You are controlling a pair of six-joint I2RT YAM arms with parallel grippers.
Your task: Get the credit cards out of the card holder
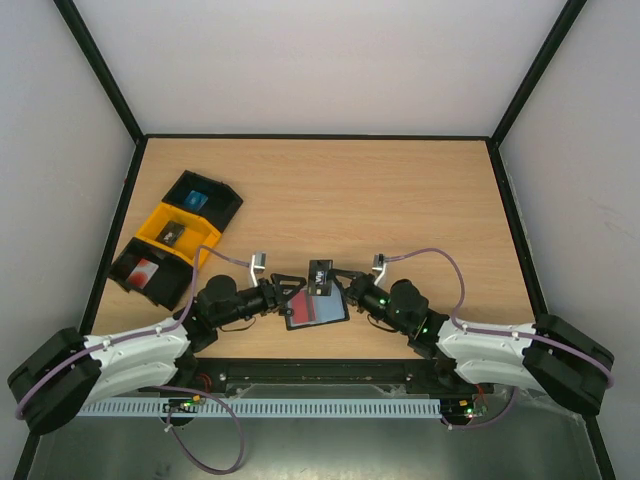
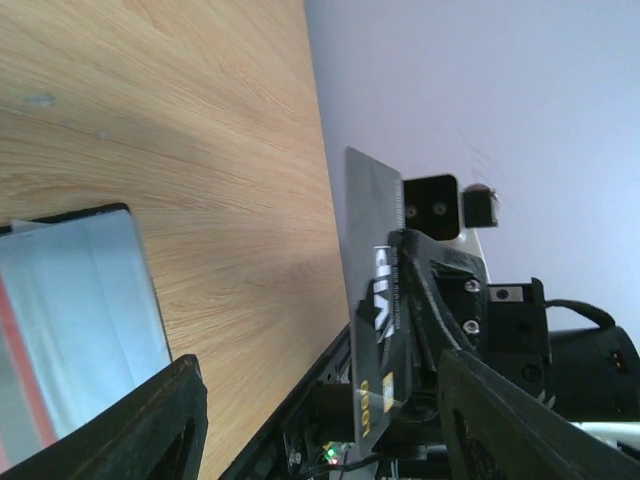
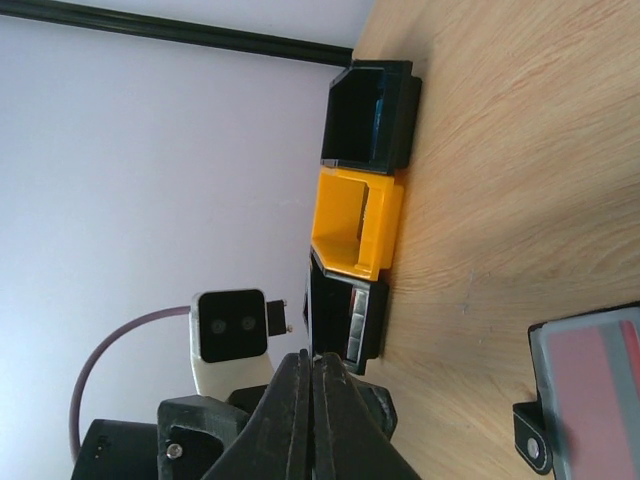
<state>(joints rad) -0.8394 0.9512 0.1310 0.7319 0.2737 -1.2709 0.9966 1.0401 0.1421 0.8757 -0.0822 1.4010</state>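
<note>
The card holder (image 1: pixel 316 311) lies open on the table between the two arms, its grey-blue and red inner faces up; its near half also fills the left edge of the left wrist view as the card holder (image 2: pixel 75 320). A dark grey credit card (image 1: pixel 320 271) marked VIP is held flat just above it, with my right gripper (image 1: pixel 333 279) shut on it. The left wrist view has that credit card (image 2: pixel 372 250) pinched by the right fingers (image 2: pixel 425 300). My left gripper (image 2: pixel 320 365) is open beside the holder, touching nothing.
Three open trays stand in a row at the far left: a black tray (image 1: pixel 222 203) with a blue card, a yellow tray (image 1: pixel 152 224) with a dark item, and a black tray (image 1: pixel 165 285) with a red card. Black frame rails border the table.
</note>
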